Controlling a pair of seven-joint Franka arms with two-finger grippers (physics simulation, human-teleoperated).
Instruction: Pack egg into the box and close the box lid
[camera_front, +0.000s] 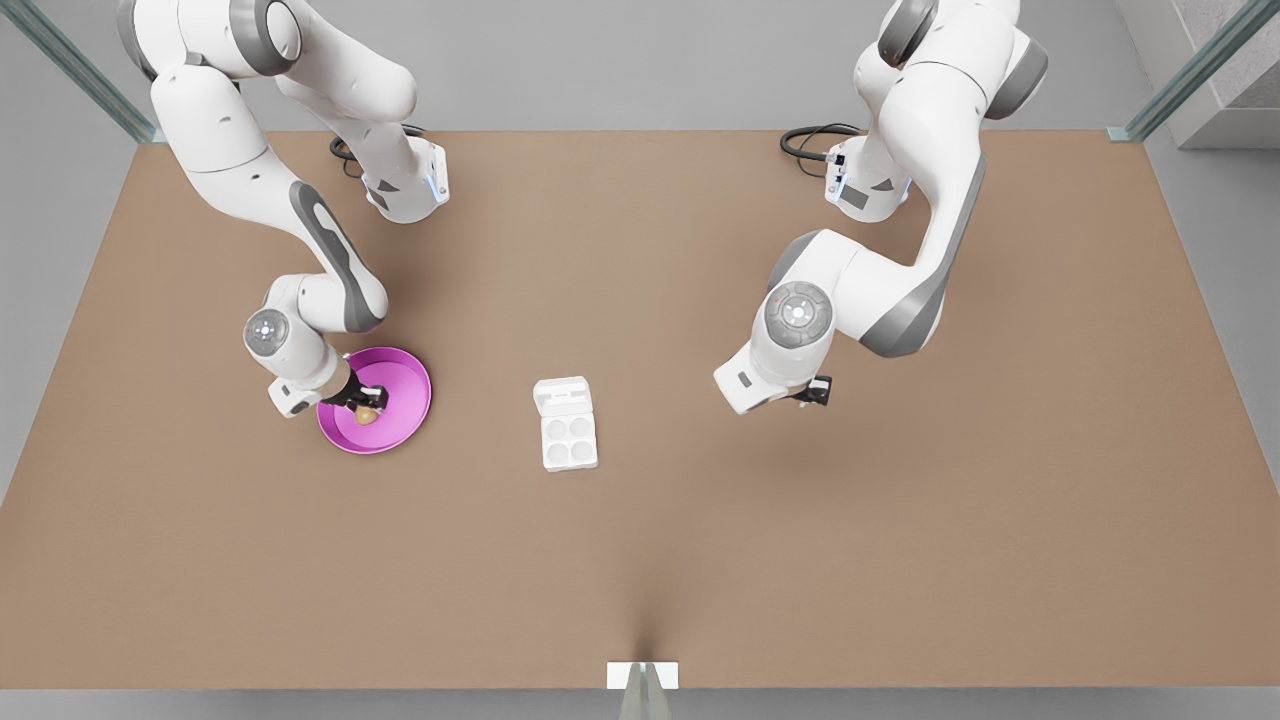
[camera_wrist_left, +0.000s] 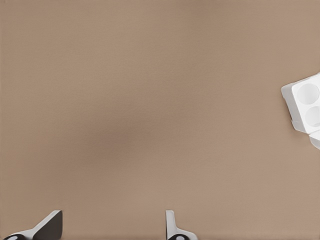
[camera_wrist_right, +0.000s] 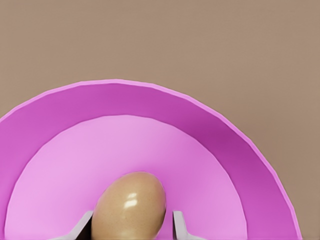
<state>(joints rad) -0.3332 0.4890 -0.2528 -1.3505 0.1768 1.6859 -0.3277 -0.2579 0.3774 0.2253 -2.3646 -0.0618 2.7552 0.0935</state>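
The tan-brown egg lies in a round pink plate at the front view's left. My right gripper reaches down into the plate, its two fingers pressed close on either side of the egg. The white box stands at the table's middle with its four cups bare and its box lid folded back flat, away from the camera. My left gripper hovers open over bare table at the front view's right of the box.
The brown table has wide free room in front of the box and between both arms. The arm bases and their cables stand at the far edge.
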